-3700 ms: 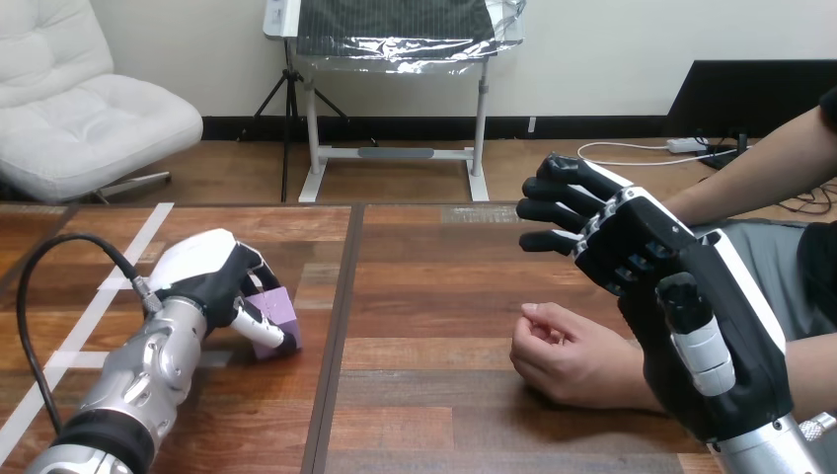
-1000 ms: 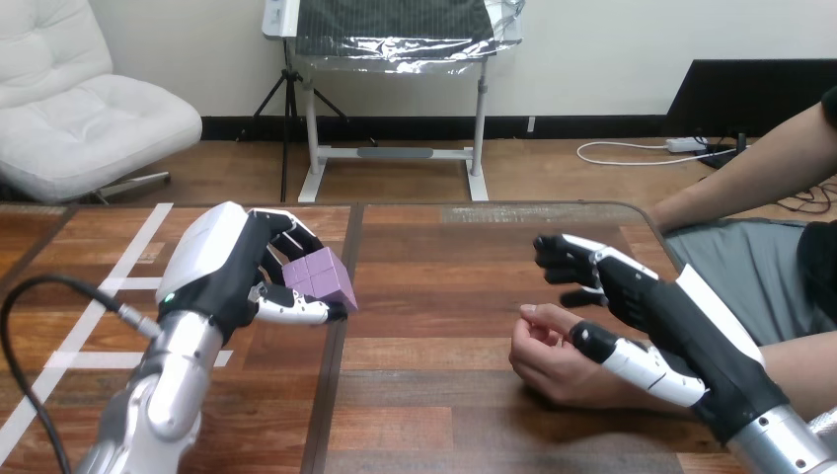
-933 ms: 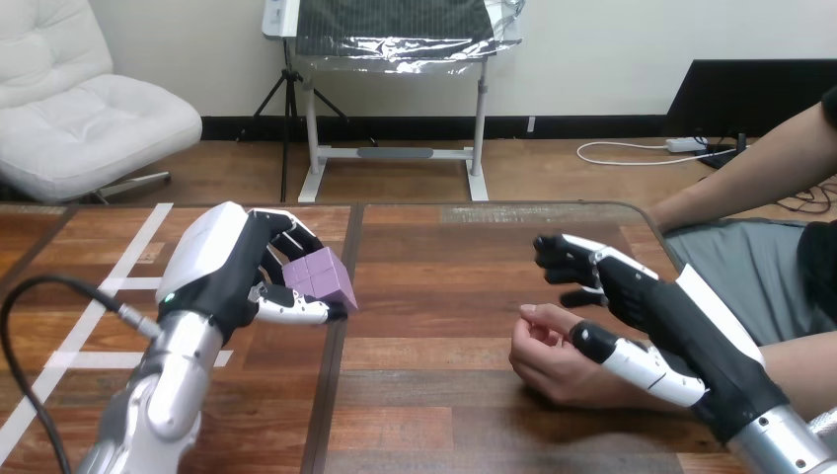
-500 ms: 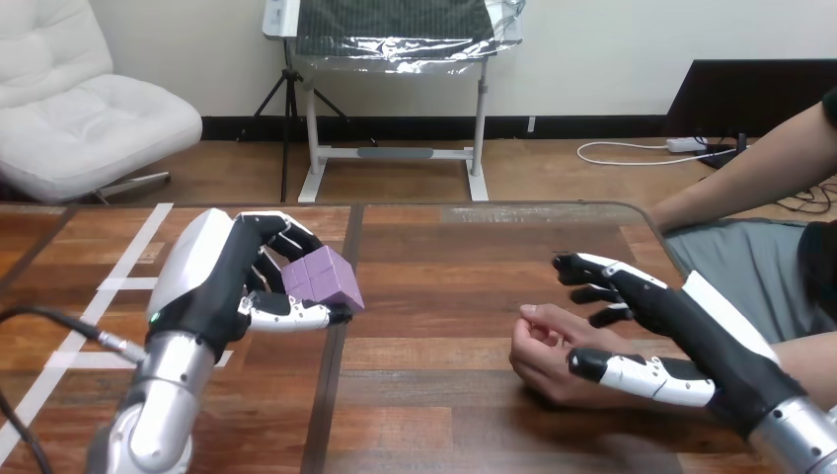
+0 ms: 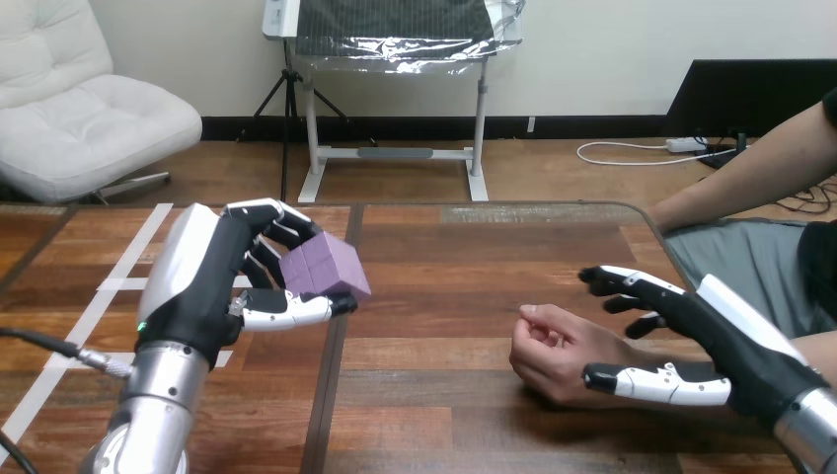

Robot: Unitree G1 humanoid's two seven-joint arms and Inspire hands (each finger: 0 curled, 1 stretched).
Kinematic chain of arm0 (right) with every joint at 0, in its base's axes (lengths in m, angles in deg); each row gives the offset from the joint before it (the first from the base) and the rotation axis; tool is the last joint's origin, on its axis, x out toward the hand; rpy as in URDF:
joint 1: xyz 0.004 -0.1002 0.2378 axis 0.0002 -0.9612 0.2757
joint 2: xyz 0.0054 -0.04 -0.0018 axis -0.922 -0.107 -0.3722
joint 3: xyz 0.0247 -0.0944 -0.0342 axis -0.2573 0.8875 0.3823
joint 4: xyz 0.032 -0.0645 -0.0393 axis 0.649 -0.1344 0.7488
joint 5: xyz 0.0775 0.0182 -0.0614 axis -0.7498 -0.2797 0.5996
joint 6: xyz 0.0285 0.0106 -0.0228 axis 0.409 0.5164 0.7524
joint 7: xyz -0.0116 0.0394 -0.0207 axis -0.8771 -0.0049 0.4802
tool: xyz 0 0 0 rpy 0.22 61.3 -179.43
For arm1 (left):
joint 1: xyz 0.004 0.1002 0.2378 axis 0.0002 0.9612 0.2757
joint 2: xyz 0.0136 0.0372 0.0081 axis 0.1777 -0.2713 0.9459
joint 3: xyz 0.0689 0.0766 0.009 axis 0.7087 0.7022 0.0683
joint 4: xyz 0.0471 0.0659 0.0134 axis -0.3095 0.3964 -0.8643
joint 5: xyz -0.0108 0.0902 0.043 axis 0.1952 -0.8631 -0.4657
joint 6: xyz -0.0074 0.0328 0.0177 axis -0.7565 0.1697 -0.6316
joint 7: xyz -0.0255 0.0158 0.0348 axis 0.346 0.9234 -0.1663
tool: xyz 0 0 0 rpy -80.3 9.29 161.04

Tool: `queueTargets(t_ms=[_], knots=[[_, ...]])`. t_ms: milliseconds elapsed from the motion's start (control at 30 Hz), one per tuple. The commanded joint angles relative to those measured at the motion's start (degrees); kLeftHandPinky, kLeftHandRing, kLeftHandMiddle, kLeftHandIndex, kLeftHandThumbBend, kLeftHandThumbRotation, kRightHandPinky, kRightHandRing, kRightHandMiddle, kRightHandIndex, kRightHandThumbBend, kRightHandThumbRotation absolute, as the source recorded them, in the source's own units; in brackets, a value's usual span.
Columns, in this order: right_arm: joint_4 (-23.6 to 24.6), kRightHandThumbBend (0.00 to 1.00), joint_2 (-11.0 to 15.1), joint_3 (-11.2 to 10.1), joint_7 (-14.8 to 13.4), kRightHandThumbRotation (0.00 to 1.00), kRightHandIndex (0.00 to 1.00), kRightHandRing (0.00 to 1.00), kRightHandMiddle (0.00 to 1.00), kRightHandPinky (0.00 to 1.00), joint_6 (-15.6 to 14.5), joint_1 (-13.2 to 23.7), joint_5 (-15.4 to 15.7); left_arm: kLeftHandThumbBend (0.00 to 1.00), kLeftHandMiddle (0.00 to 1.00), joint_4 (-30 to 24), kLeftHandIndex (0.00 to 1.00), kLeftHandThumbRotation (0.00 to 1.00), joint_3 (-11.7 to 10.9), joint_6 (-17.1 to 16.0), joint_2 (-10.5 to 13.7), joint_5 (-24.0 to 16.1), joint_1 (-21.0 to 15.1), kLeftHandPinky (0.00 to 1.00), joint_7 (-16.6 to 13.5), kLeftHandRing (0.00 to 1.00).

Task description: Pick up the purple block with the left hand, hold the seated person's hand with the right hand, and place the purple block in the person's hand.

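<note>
1. Block: the purple block [image 5: 326, 269] sits tilted in the left hand [image 5: 202, 286], off the wood. The fingers are curled over its top and left faces and the thumb is stretched beneath its near edge. One corner of the block points toward the view's right.
2. The left hand stands upright over the left half of the table [image 5: 444, 296], white shell facing left, with its silver forearm coming up from the bottom edge.
3. A dark seam [image 5: 334, 385] runs from near to far across the boards and passes just under the thumb tip. White tape lines [image 5: 123, 259] cross the wood on the hand's left side.
4. Open wood lies between the block and the person's hand [image 5: 555, 348], which rests on the table at the right as a loose fist, knuckles toward the block (its palm is turned in, not offered up).
5. The right hand [image 5: 735, 341] lies over the person's wrist with its fingers spread and nearly straight. They reach past the far side of the wrist while the thumb lies along the near side. It brackets the wrist without closing round it, and I cannot tell whether it touches.
6. The table's far edge [image 5: 494, 204] runs well beyond both hands and rounds off at the right corner, where the person's other forearm [image 5: 755, 173] slants across.
</note>
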Motion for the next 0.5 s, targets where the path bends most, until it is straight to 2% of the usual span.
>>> queueTargets(t_ms=[0,467], knots=[[-2.92,0.95,4.3,-1.98,-4.05,0.61,0.88,0.85,0.88,0.72,3.78,9.55,1.99,0.6,0.43,-13.26,0.44,0.0,-5.37,-1.17,-1.69,2.61,-1.54,0.33,-1.48,0.4],[-8.56,0.95,7.33,-0.92,-6.75,0.58,0.89,0.86,0.89,0.8,6.31,11.62,5.6,0.57,0.43,-17.08,0.43,0.0,-6.71,-2.58,-3.49,4.55,1.96,0.35,-0.85,0.4]])
